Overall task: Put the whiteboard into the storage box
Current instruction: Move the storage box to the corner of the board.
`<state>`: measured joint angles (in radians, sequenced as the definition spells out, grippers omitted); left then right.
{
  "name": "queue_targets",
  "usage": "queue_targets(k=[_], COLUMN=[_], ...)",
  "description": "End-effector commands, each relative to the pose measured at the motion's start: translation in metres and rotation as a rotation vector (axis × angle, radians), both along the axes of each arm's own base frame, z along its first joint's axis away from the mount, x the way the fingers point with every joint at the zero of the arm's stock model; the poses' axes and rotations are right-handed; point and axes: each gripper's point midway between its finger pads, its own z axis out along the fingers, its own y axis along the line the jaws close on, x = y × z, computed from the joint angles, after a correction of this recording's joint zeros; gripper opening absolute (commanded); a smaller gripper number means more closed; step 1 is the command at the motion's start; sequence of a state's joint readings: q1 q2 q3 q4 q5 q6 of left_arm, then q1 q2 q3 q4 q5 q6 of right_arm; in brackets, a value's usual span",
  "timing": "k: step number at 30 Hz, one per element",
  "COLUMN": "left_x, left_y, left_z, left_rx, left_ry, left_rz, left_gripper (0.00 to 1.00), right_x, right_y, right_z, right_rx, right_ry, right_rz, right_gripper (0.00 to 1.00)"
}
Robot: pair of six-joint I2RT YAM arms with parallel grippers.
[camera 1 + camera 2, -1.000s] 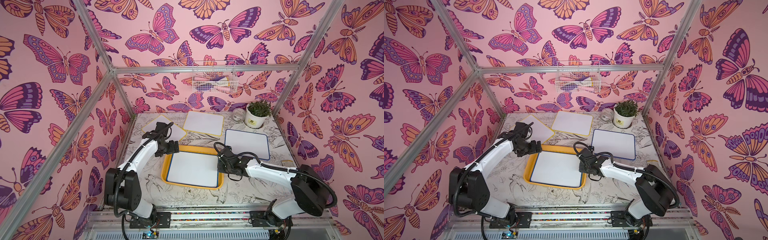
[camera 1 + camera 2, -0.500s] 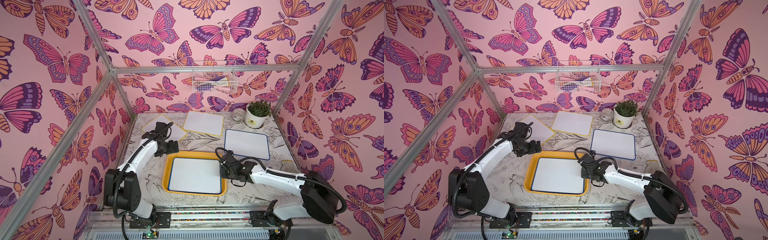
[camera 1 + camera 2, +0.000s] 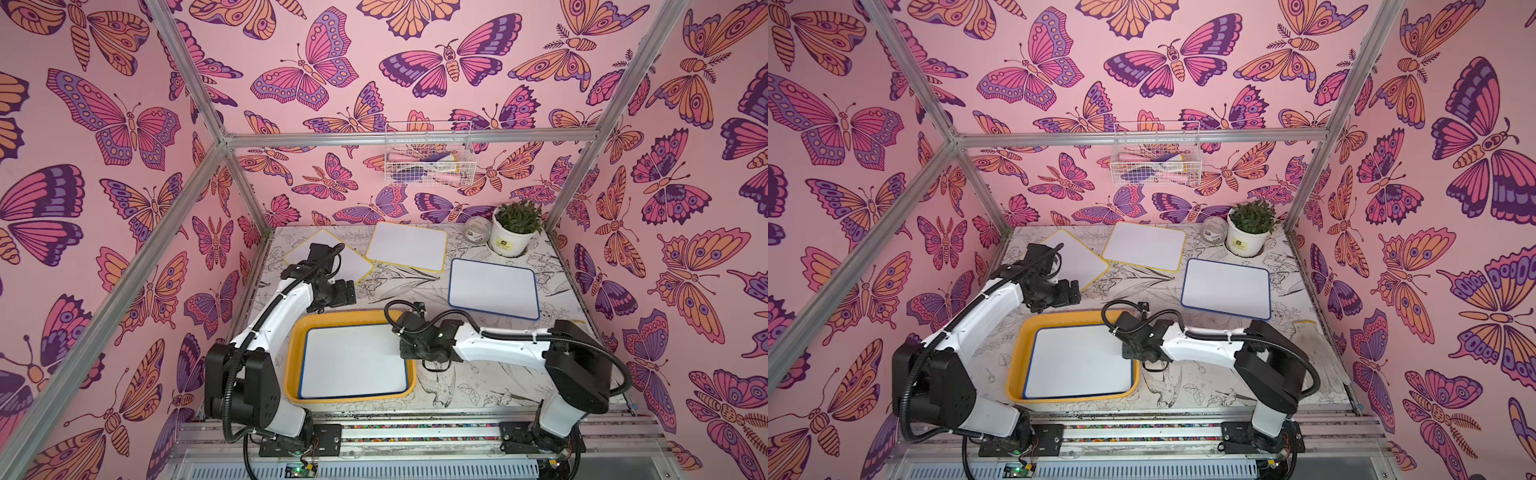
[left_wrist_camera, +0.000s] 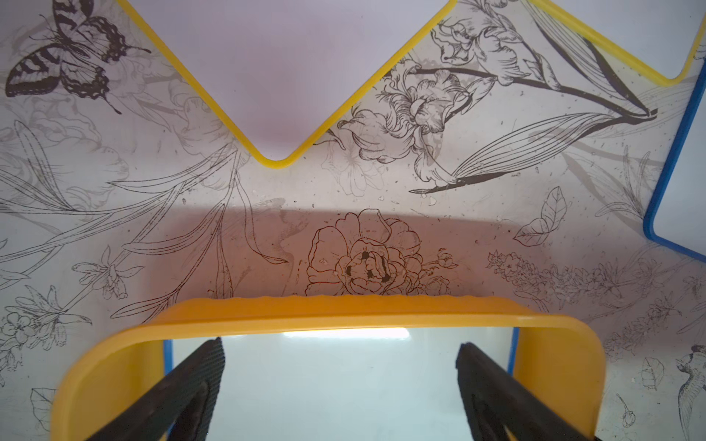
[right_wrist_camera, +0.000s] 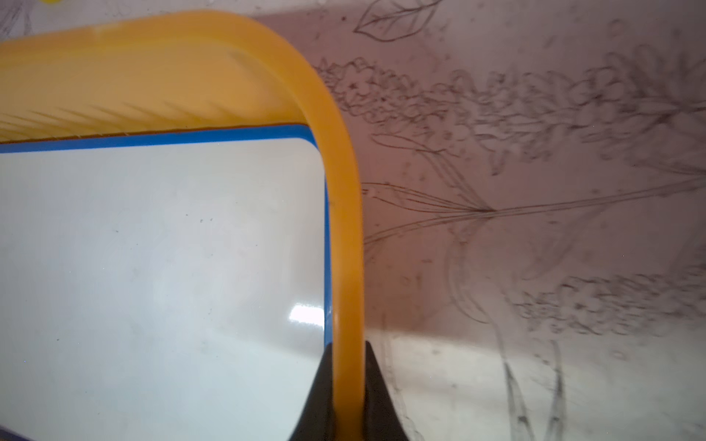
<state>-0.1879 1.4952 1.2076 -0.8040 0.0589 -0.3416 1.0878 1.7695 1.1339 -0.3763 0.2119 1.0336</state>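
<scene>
The yellow-orange storage box [image 3: 291, 365] [image 3: 1015, 365] lies at the table's front centre. A blue-framed whiteboard [image 3: 353, 361] [image 3: 1079, 361] lies flat inside it. My right gripper [image 3: 409, 353] [image 3: 1128, 347] is shut on the box's right rim; in the right wrist view the gripper [image 5: 347, 351] pinches the rim [image 5: 344, 191] from both sides, beside the whiteboard [image 5: 153, 267]. My left gripper [image 3: 347, 291] [image 3: 1072, 291] hangs open near the box's far rim [image 4: 344, 309], holding nothing. Its fingers [image 4: 212, 359] stand wide apart around the gripper's middle [image 4: 338, 349].
Another blue-framed board [image 3: 492, 286] lies at the right. Two yellow-framed boards [image 3: 407, 246] [image 3: 357, 266] lie at the back, one partly under the left arm. A potted plant [image 3: 511, 232] and a clear jar [image 3: 477, 228] stand back right. A wire basket [image 3: 428, 160] hangs on the back wall.
The right gripper has dragged the storage box, with the whiteboard in it, toward the table's front and then leftward, squaring it up. The left arm has barely moved.
</scene>
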Motion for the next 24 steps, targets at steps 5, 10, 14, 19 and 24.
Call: queue_targets(k=[5,10,14,19,24], left_x=[0.001,0.001,0.001,0.001,-0.001], left_y=[0.015,0.019,0.019,0.014,0.002], left_z=[0.011,0.013,0.016,0.019,0.022], left_rx=[0.014,0.008,-0.009,-0.039,-0.074], left_ry=[-0.020,-0.026,-0.037,-0.044,-0.053], left_rz=[0.045,0.062,0.070,0.060,0.031], left_gripper=[0.97,0.97,0.98,0.99,0.99], right_x=[0.006,0.010,0.022,0.046,0.079], right_y=[0.102,0.108,0.061,-0.031,-0.116], right_z=[0.035,0.052,0.066,0.082,0.077], right_rx=[0.228,0.264,0.231,0.175,0.109], right_ry=[-0.015,-0.051,-0.138,-0.228,-0.207], right_rz=[0.019,0.036,-0.014,-0.124,-0.205], right_gripper=[0.26,0.48,0.64,0.80,0.91])
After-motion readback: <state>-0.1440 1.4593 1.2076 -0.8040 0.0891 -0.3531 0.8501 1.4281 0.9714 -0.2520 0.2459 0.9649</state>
